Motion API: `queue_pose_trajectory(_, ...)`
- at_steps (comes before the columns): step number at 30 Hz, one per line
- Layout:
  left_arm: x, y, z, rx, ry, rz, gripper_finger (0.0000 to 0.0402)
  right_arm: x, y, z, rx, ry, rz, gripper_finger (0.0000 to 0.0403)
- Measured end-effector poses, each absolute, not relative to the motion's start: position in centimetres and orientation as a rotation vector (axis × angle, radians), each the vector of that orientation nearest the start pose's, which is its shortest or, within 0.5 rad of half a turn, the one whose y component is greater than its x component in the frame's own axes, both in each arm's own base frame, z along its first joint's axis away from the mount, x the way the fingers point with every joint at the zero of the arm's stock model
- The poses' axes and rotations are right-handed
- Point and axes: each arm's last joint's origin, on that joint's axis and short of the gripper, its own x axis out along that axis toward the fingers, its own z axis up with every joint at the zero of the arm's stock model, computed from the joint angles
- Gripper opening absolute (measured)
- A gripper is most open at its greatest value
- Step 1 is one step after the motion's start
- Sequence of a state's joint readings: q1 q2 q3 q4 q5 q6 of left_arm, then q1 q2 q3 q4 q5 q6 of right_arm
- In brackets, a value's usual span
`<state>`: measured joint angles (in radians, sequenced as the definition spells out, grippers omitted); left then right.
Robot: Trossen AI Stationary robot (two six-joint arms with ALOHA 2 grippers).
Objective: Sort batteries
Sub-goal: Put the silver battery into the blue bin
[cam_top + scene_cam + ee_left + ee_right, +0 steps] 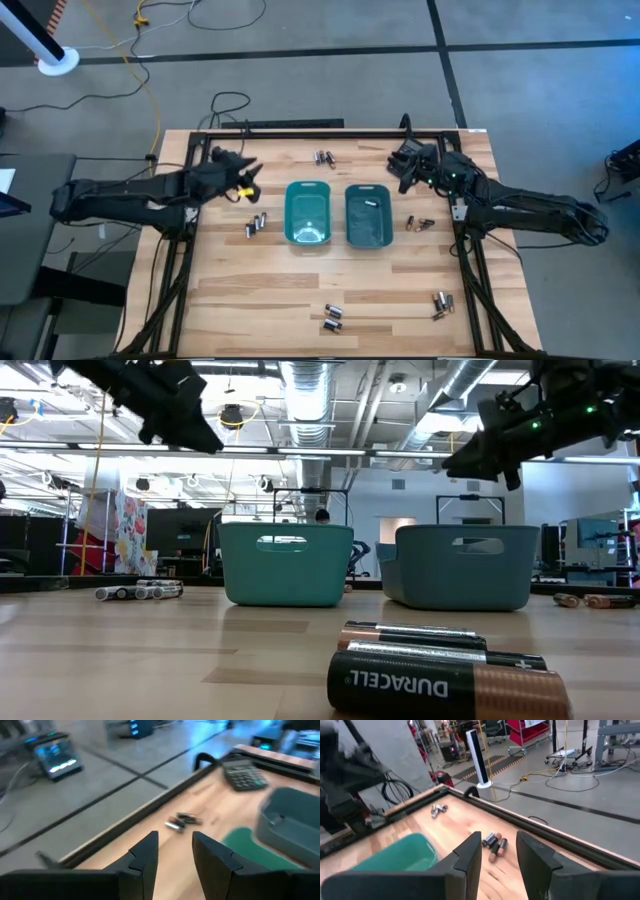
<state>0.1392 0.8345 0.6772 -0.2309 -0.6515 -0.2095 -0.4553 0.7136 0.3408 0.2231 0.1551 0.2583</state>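
Nearest the low camera lie three batteries (440, 665) on the wooden table (250, 290), one marked Duracell; further small clusters lie scattered around the two teal trays (308, 213) at the middle of the table, and one battery (370, 203) lies inside the right tray (368, 215). Left gripper (174, 851) hangs above the table left of the trays, its fingers a little apart with nothing between them; the right gripper (497, 854) hangs to the right of the trays, likewise parted and empty, farther back than a small battery cluster (494, 842).
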Motion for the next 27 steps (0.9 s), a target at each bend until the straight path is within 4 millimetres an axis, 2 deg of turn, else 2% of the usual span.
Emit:
queue_pose_trajectory(8, 16.3, 8.2, 31.8, -0.414, 0.429, 1.099, 0.0114, 14.7, -7.5, 22.6, 0.276, 0.105, -0.59, 0.0138)
queue_pose_trajectory(12, 15.6, 10.3, 32.6, -0.533, 0.531, 1.139, 0.0114, 14.7, -7.5, 22.6, 0.278, 0.109, -0.584, 0.0138)
queue_pose_trajectory(16, 15.7, 11.7, 32.8, -0.529, 0.567, 1.084, 0.0114, 14.7, -7.5, 22.6, 0.311, 0.099, -0.58, 0.0138)
queue_pose_trajectory(20, 15.7, 12.8, 32.8, -0.51, 0.551, 1.124, 0.0115, 14.7, -7.5, 22.6, 0.359, 0.085, -0.583, 0.0138)
queue_pose_trajectory(24, 14.7, 14.0, 32.9, -0.536, 0.52, 1.187, 0.0126, 14.7, -7.5, 22.6, 0.372, 0.08, -0.584, 0.0138)
queue_pose_trajectory(27, 13.7, 15.0, 32.8, -0.574, 0.534, 1.168, 0.0147, 14.7, -7.5, 22.6, 0.39, 0.07, -0.584, 0.0138)
